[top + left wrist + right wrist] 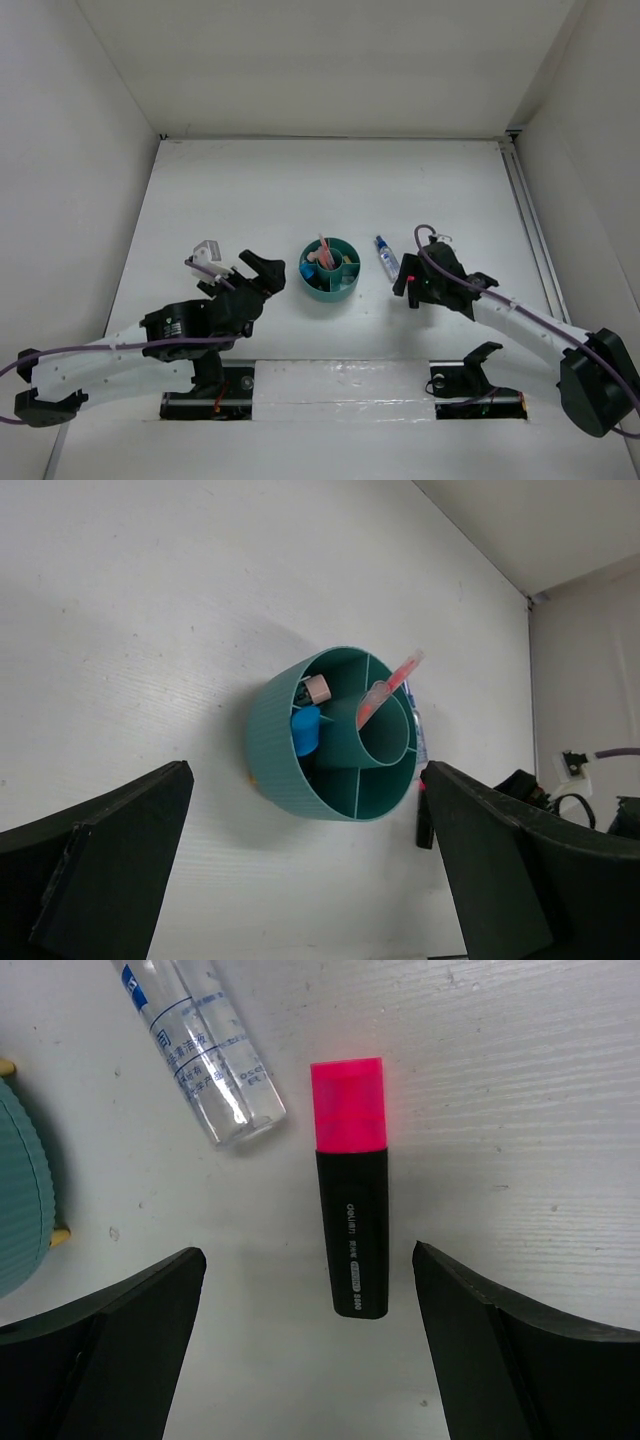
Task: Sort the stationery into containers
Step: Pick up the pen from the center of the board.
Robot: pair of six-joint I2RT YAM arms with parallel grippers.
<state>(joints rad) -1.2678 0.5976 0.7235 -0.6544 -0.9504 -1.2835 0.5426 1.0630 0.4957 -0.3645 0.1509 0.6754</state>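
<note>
Sorting is looking mostly done: the organizer (pixel 275 745) is already holding pencils (pixel 390 685) standing in its central cup, and a blue-capped marker (pixel 305 730) and a pale pinkish piece (pixel 318 688) are sitting in an outer compartment. Two things are lying loose on the table just to its right, a pink-capped marker (pixel 350 1190) and a clear bottle (pixel 200 1050), near each other but apart. The right gripper (pixel 308 1270) is hanging low over the marker, its jaws standing wide on either side of the black barrel and touching nothing. That marker is probably the next pick, with the bottle left after it. The left gripper (pixel 265 272) is waiting beside the organizer on its left, jaws wide and holding nothing, facing the ribbed wall.
</note>
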